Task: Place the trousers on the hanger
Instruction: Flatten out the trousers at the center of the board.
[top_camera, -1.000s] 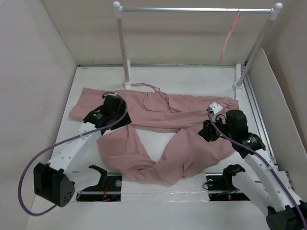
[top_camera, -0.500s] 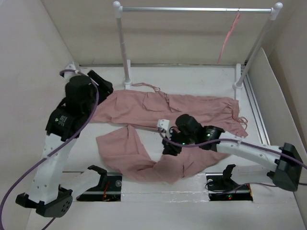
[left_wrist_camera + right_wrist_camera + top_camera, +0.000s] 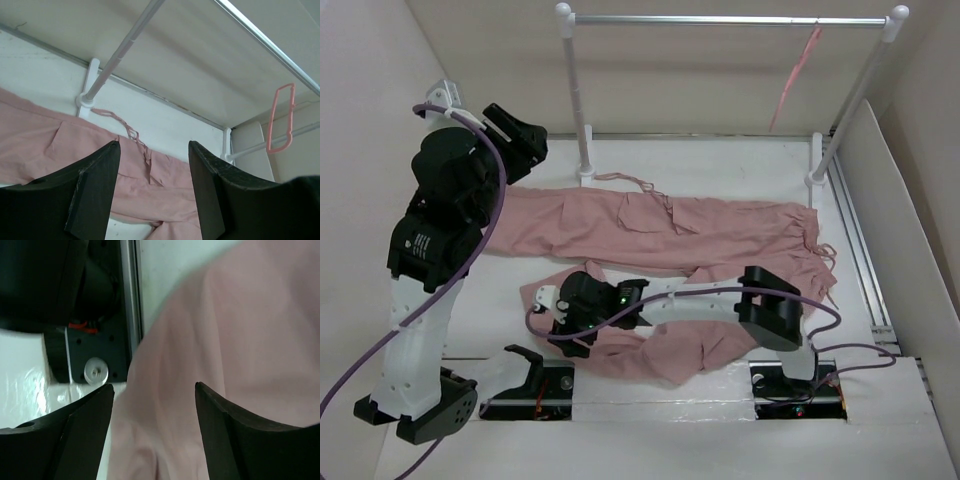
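Note:
The dusty-pink trousers (image 3: 700, 225) lie spread flat across the table, one leg folded toward the near edge. They also show in the left wrist view (image 3: 30, 155) and cover much of the right wrist view (image 3: 250, 330). The thin pink hanger (image 3: 798, 80) hangs from the right end of the rail, also seen in the left wrist view (image 3: 280, 117). My left gripper (image 3: 518, 135) is open and empty, raised high over the far left corner, apart from the cloth. My right gripper (image 3: 565, 338) is open, reaching far left, just above the folded near-left leg.
The white-and-metal garment rail (image 3: 720, 18) stands at the back, its posts (image 3: 582, 130) on feet at the far table edge. A thin drawstring (image 3: 630, 180) trails from the waistband. Black arm mounts (image 3: 535, 375) sit at the near edge. Walls close in on both sides.
My left arm has lifted off the trousers and risen to the far left. My right arm has swung from the right side across to the near-left fold of the trousers.

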`<control>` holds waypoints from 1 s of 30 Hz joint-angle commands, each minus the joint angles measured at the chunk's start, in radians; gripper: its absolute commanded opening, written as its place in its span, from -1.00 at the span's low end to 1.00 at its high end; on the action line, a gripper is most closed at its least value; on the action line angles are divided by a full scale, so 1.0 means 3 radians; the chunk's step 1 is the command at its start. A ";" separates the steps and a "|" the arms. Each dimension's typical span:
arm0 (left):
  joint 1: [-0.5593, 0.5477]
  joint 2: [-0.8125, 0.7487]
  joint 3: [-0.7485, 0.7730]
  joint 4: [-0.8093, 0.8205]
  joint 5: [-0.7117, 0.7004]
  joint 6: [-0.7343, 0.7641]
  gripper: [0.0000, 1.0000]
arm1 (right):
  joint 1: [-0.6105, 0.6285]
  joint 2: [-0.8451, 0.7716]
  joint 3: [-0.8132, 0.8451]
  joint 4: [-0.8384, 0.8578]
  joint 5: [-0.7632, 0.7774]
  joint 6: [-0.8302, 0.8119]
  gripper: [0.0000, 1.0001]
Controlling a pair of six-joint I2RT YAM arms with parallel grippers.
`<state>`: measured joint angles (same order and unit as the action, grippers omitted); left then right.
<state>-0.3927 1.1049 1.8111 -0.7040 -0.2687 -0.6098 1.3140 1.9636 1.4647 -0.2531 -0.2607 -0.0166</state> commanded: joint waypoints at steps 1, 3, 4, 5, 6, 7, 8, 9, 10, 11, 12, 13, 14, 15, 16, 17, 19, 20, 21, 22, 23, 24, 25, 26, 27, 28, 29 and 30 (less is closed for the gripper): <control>0.0000 0.0024 0.0109 0.0138 0.0185 0.0141 0.05 | 0.0089 0.0265 0.0394 0.0036 0.0082 0.0050 0.43; 0.0000 0.0009 0.0069 0.0138 0.0200 0.0176 0.05 | 0.0089 0.0448 0.0486 0.0015 0.0133 0.0151 0.36; 0.0000 0.0004 0.0053 0.0128 0.0195 0.0192 0.05 | 0.0089 0.0485 0.0492 0.0031 0.0168 0.0178 0.32; 0.0000 -0.0007 0.0028 0.0112 0.0175 0.0232 0.05 | 0.0089 0.0531 0.0466 0.0066 0.0184 0.0203 0.27; 0.0000 -0.0012 0.0022 0.0092 0.0175 0.0248 0.05 | 0.0089 0.0531 0.0466 0.0077 0.0184 0.0204 0.19; 0.0000 -0.0017 0.0012 0.0072 0.0165 0.0263 0.05 | 0.0089 0.0552 0.0441 0.0082 0.0184 0.0224 -0.03; 0.0000 -0.0027 -0.0033 0.0061 0.0109 0.0279 0.05 | 0.0089 0.0557 0.0436 0.0077 0.0189 0.0229 -0.25; 0.0000 -0.0058 -0.0059 0.0056 0.0083 0.0304 0.06 | 0.0089 0.0552 0.0430 0.0072 0.0199 0.0229 -0.63; 0.0000 -0.0063 -0.0090 0.0046 0.0052 0.0309 0.06 | 0.0089 0.0491 0.0410 0.0051 0.0265 0.0229 -0.83; 0.0000 -0.0083 -0.0141 0.0056 0.0017 0.0315 0.06 | 0.0089 0.0425 0.0395 0.0016 0.0306 0.0234 -0.98; 0.0000 -0.0099 -0.0161 0.0041 -0.0004 0.0325 0.06 | 0.0089 0.0343 0.0385 -0.0005 0.0357 0.0209 -1.00; 0.0000 -0.0099 -0.0172 0.0031 -0.0024 0.0350 0.06 | 0.0089 0.0236 0.0354 -0.0005 0.0429 0.0163 -1.00; 0.0000 -0.0099 -0.0167 0.0020 -0.0080 0.0376 0.06 | 0.0089 -0.0054 0.0252 0.0010 0.0455 0.0153 -1.00; 0.0000 -0.0073 -0.0147 -0.0025 -0.0121 0.0401 0.06 | 0.0089 -0.0219 0.0191 0.0010 0.0490 0.0142 -1.00; 0.0000 -0.0053 -0.0121 -0.0056 -0.0203 0.0447 0.06 | 0.0089 -0.0392 0.0119 0.0010 0.0501 0.0112 -1.00; 0.0000 -0.0032 -0.0055 -0.0132 -0.0244 0.0468 0.06 | 0.0089 -0.0733 0.0002 0.0000 0.0496 0.0096 -1.00; 0.0000 0.0049 0.0027 -0.0220 -0.0326 0.0585 0.07 | 0.0089 -0.1062 -0.0096 -0.0010 0.0430 0.0096 -1.00; 0.0000 0.0080 0.0124 -0.0276 -0.0468 0.0621 0.08 | 0.0089 -0.1191 -0.0137 -0.0076 0.0394 0.0096 -1.00; 0.0000 0.0161 0.0165 -0.0428 -0.0576 0.0642 0.08 | 0.0089 -0.1470 -0.0198 -0.0122 0.0358 0.0096 -1.00; 0.0000 0.0187 0.0206 -0.0501 -0.0678 0.0652 0.09 | 0.0089 -0.1590 -0.0234 -0.0158 0.0262 -0.0005 -1.00; 0.0000 0.0188 0.0222 -0.0542 -0.0795 0.0662 0.08 | 0.0089 -0.1707 -0.0280 -0.0184 0.0210 -0.0021 -1.00; 0.0000 0.0157 0.0202 -0.0532 -0.0817 0.0667 0.09 | 0.0089 -0.1936 -0.0382 -0.0179 0.0144 -0.0037 -1.00; 0.0000 0.0147 0.0191 -0.0532 -0.0847 0.0667 0.10 | 0.0089 -0.2050 -0.0438 -0.0164 0.0027 -0.0052 -1.00; 0.0000 0.0147 0.0191 -0.0542 -0.0863 0.0657 0.10 | 0.0089 -0.2157 -0.0494 -0.0123 -0.0015 -0.0062 -1.00; 0.0000 0.0157 0.0196 -0.0573 -0.0883 0.0657 0.10 | 0.0089 -0.2265 -0.0546 -0.0077 -0.0066 -0.0072 -1.00; 0.0000 0.0157 0.0191 -0.0583 -0.0934 0.0657 0.10 | 0.0013 -0.2438 -0.0683 -0.0026 -0.0183 -0.0083 -1.00; 0.0000 0.0162 0.0171 -0.0598 -0.0955 0.0657 0.10 | -0.0048 -0.2495 -0.0770 0.0055 -0.0215 -0.0078 -1.00; 0.0000 0.0177 0.0115 -0.0599 -0.1011 0.0667 0.11 | -0.0226 -0.2521 -0.0938 0.0112 -0.0240 -0.0032 -1.00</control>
<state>-0.3931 1.1641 1.8370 -0.8684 -0.4969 -0.4335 1.3190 1.2022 1.2846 -0.2584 -0.2626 -0.0216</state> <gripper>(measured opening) 0.550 0.012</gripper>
